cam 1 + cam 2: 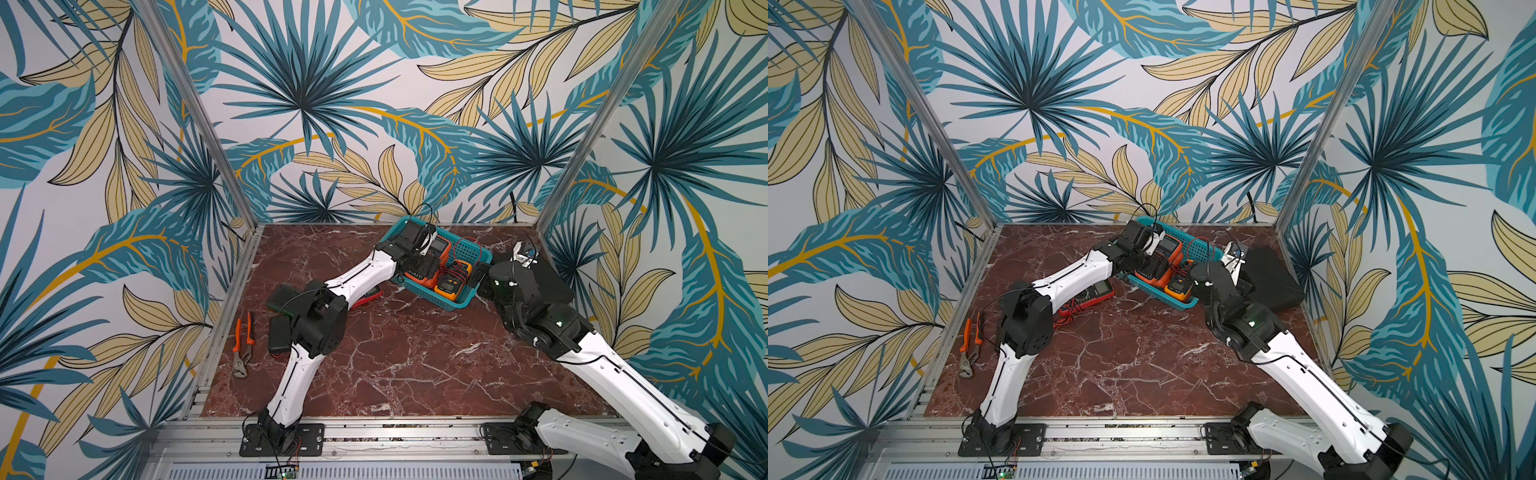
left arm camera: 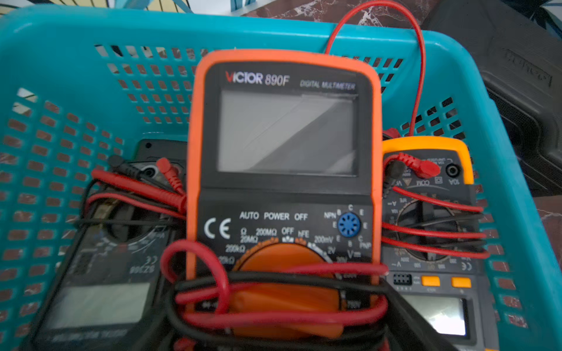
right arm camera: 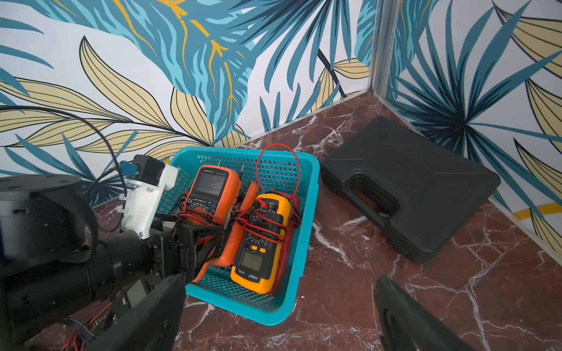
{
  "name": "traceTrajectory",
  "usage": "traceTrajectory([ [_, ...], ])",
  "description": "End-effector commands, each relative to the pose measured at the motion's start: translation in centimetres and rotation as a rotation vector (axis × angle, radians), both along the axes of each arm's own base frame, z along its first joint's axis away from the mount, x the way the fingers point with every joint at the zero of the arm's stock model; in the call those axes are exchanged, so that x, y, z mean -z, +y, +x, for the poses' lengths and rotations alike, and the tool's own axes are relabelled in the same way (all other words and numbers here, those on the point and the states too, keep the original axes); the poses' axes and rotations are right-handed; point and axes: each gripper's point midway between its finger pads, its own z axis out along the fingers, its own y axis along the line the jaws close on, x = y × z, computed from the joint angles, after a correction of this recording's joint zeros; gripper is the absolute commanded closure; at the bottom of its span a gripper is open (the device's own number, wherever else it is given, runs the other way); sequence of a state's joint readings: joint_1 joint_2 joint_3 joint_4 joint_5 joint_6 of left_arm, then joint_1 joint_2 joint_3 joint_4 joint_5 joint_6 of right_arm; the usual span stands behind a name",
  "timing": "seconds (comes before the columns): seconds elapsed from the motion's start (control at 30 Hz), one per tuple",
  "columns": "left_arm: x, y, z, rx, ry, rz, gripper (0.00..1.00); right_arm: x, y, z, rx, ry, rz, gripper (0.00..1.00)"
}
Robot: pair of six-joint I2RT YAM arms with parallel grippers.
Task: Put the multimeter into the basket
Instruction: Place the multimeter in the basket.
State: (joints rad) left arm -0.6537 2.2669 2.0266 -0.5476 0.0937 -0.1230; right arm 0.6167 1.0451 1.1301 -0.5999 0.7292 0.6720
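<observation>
R gripper point(image 3: 281, 281), fingers point(image 3: 146, 319) spread wide, hovers over marble table point(image 3: 425, 288) just beside basket point(image 3: 314, 182). L gripper point(image 3: 209, 240) pinches lower end of orange multimeter point(image 2: 286, 136), which sits tilted inside basket, betw. a black meter point(image 2: 100, 273) and a yellow meter point(image 2: 435, 218) wrapped in red leads point(image 2: 431, 233).

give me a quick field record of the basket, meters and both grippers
basket: teal, on the table beside black case
inside: yellow multimeter, black multimeter, orange multimeter tilted over them
left gripper: closed on orange multimeter's lower end
right gripper: open, empty, near basket
outside basket: red multimeter, pliers, both on table
</observation>
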Motion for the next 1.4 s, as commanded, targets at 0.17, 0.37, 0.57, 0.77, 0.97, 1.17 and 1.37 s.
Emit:
traceTrajectory([
  [0.17, -2.1, -2.0, 0.6, 0.033, -0.001, -0.081, 1.00, 0.7, 0.5, 0.7, -0.010, 0.020, -0.020, 0.00],
  [0.37, 0.3, -1.6, -1.1, 0.023, 0.114, -0.060, 0.96, 1.7, 1.1, 1.1, -0.022, 0.048, -0.024, 0.00],
  [0.57, 2.9, -1.3, -1.9, -0.009, 0.152, 0.019, 0.82, 2.1, 1.8, 1.6, -0.041, 0.056, -0.011, 0.01],
  [0.77, 2.9, -1.4, -2.3, -0.005, 0.132, 0.052, 0.37, 2.4, 2.2, 1.8, -0.055, 0.070, -0.010, 0.01],
  [0.97, 0.8, -1.8, -3.0, 0.019, 0.105, 0.011, 0.10, 2.4, 2.4, 2.0, -0.061, 0.070, -0.006, 0.01],
  [1.17, -1.3, -2.1, -3.5, 0.031, 0.084, -0.050, 0.00, 2.3, 2.6, 2.0, -0.066, 0.070, -0.006, 0.01],
  [1.37, -3.3, -2.3, -3.8, 0.035, 0.057, -0.106, 0.00, 2.1, 2.6, 2.2, -0.067, 0.069, -0.009, 0.00],
])
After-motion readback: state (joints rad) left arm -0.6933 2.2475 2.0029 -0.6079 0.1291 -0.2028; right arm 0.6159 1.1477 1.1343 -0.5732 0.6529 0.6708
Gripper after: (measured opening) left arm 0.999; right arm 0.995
